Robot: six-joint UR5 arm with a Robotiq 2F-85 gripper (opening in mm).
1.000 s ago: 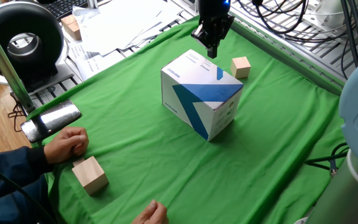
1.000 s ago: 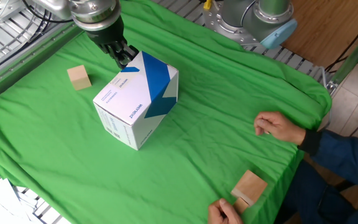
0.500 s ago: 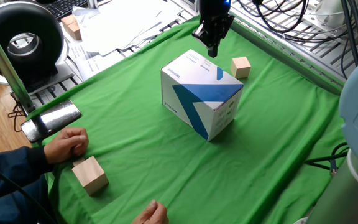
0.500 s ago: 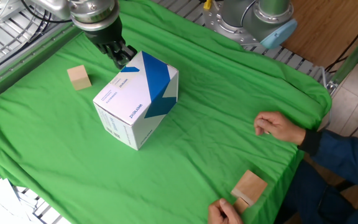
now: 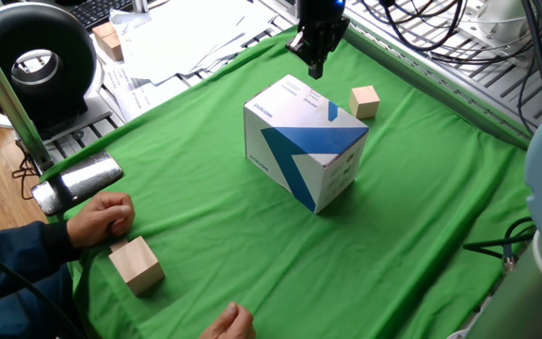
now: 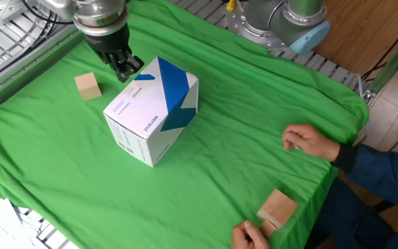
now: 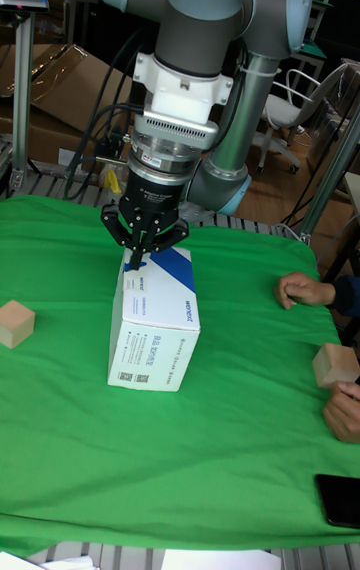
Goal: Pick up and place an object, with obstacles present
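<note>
The object, a small light-tan wooden cube [image 5: 365, 101] [image 6: 87, 86] [image 7: 15, 323], rests alone on the green cloth beside the obstacle. That obstacle is a large white box with blue triangles [image 5: 304, 141] [image 6: 150, 111] [image 7: 155, 315] in the middle of the cloth. My gripper [image 5: 314, 68] [image 6: 126, 71] [image 7: 137, 265] hangs over the box's far top edge, on the side toward the cube. Its fingers point down, look shut and hold nothing. A gap of cloth separates it from the cube.
A person's hands [image 5: 102, 218] [image 6: 309, 144] rest at the cloth's near edge by a larger pale wooden block [image 5: 136, 265] [image 6: 277, 207] [image 7: 335, 365]. A black phone [image 7: 340, 500] lies on the cloth. Papers, another block [image 5: 108, 40] and a round black device [image 5: 36, 61] sit off the cloth.
My gripper has shifted slightly off the box's top edge toward the small cube's side. The box, the cube and the hands have not moved.
</note>
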